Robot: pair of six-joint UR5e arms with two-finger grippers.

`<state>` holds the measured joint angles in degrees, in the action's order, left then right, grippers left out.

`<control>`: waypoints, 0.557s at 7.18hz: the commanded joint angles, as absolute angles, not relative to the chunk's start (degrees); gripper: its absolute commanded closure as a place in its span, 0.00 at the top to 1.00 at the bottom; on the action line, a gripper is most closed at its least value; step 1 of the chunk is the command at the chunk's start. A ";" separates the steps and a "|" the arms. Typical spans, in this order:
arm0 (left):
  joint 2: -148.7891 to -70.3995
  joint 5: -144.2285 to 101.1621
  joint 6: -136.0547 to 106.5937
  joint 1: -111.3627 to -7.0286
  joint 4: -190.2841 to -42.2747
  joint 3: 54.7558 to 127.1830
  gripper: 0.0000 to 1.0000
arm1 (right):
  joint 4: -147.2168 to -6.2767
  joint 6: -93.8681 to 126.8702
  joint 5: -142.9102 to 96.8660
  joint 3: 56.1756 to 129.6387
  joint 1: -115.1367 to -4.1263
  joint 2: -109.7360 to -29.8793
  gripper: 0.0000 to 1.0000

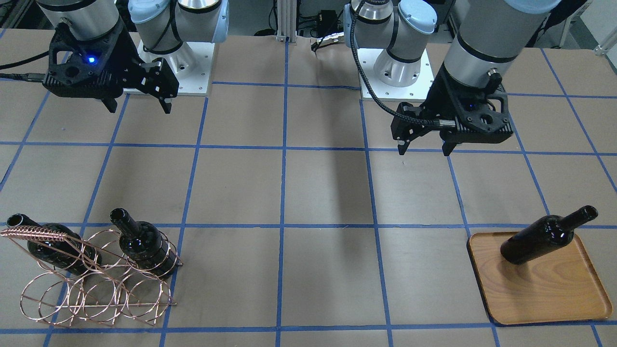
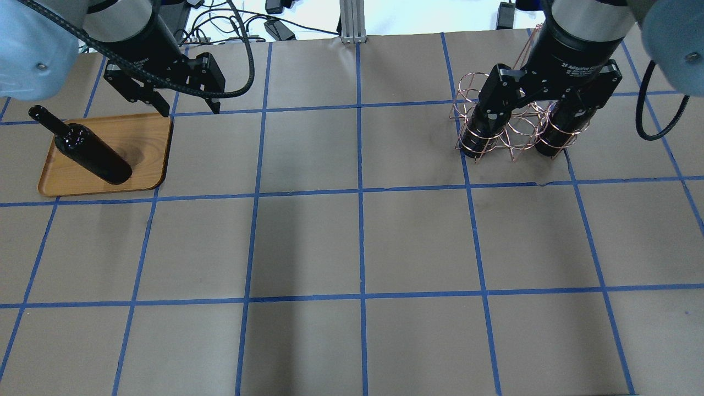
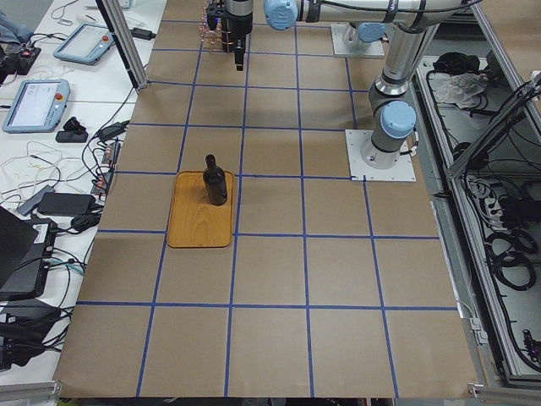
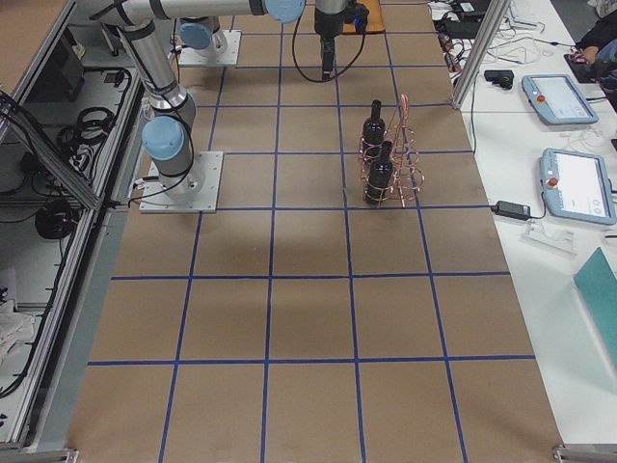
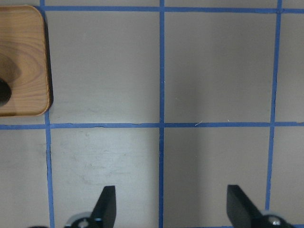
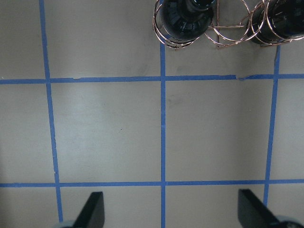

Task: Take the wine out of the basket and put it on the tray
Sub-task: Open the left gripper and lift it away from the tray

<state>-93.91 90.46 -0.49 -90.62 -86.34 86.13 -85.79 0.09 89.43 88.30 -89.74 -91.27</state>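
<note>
Open table (image 1: 318, 270) between basket (image 1: 96, 294) and tray (image 1: 554, 299), handle (image 1: 33, 234) apparently crowding one bottle (image 1: 60, 253)

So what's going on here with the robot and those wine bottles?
A two-armed robot is moving wine bottles from a copper wire basket to a wooden tray. One bottle already stands on the tray, and two more bottles sit in the basket's rings. Neither arm holds anything right now. The left hand hangs open above the table near the tray, and the right hand hangs open on the basket's side.
</note>
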 commanded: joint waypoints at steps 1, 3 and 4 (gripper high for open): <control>-93.52 91.32 -0.97 -91.93 -84.74 86.31 0.85 | -85.69 0.00 89.73 88.33 -89.74 -91.23 1.00; -92.47 92.28 -0.79 -91.93 -84.46 86.57 0.86 | -85.95 -0.09 90.09 88.59 -89.65 -91.14 1.00; -92.64 92.20 -0.79 -91.93 -84.20 86.75 0.88 | -86.04 -0.09 90.26 88.59 -89.65 -91.14 1.00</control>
<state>-92.75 91.99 -0.84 -91.91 -84.47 86.56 -85.90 -0.08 90.09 88.53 -89.66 -91.16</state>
